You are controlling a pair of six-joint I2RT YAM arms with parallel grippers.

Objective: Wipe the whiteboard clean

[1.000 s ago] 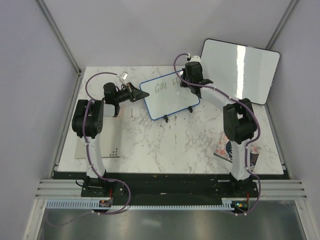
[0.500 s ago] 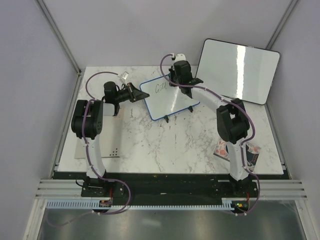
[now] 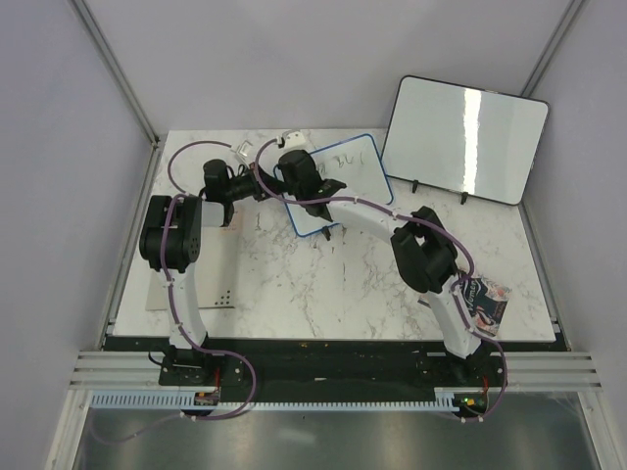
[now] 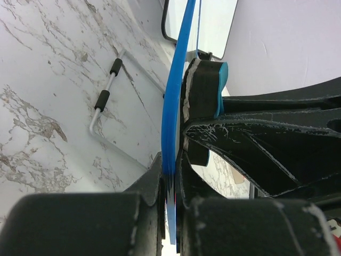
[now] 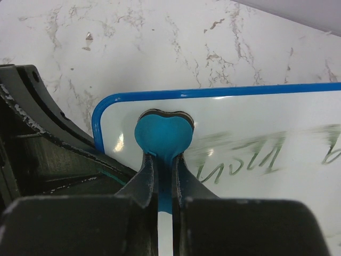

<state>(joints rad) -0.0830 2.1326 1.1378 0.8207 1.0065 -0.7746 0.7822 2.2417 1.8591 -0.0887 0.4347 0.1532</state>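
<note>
The small blue-framed whiteboard (image 3: 343, 181) stands tilted on the marble table at the back middle. Dark handwriting remains on its left and right parts (image 5: 250, 157). My left gripper (image 3: 263, 182) is shut on the board's left edge; in the left wrist view the blue frame (image 4: 175, 106) runs between the jaws. My right gripper (image 3: 299, 176) is shut on a blue heart-shaped eraser (image 5: 162, 136), pressed flat against the board near its top left corner. The eraser also shows in the left wrist view (image 4: 205, 96), against the board's face.
A larger black-framed blank whiteboard (image 3: 460, 137) leans at the back right. A small printed packet (image 3: 482, 299) lies at the right front of the table. A thin paper sheet (image 3: 186, 294) lies at the left front. The small board's wire foot (image 4: 106, 101) rests on the marble.
My right gripper has swept the eraser from the board's right end across to its left end. The writing on the left part is smeared. The left gripper has kept its hold.
</note>
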